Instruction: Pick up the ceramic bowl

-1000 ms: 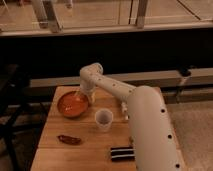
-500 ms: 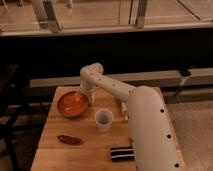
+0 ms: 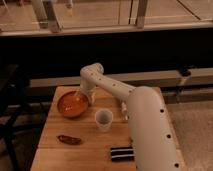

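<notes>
1. Black-and-white striped flat packet (image 3: 121, 153), one of it, lies at the near edge of the light wooden table (image 3: 90, 140), right against the robot's bulky white arm (image 3: 147, 130).
2. One dark reddish-brown elongated item (image 3: 69, 139) lies on the near left part of the table, its long side running left to right, well apart from the packet.
3. One small white cup (image 3: 103, 120) stands upright near the middle of the table, mouth up, just beside the arm.
4. Behind and to the left of the cup sits the one wide shallow ceramic bowl (image 3: 73, 104), glossy orange-red inside with a darker rim. It is round, so it has no long axis to speak of; it appears to rest flat on the table with its opening facing up, near the cup but not touching it.
5. The arm reaches from the near right across the table, bends at a white elbow at the far edge and turns down toward the bowl. The gripper (image 3: 80, 95) is at the bowl's far right rim, at or just over it. Its fingers are spread; whether they grasp the rim, I cannot tell.
6. Beyond the table are a dark wall and a glass railing.
</notes>
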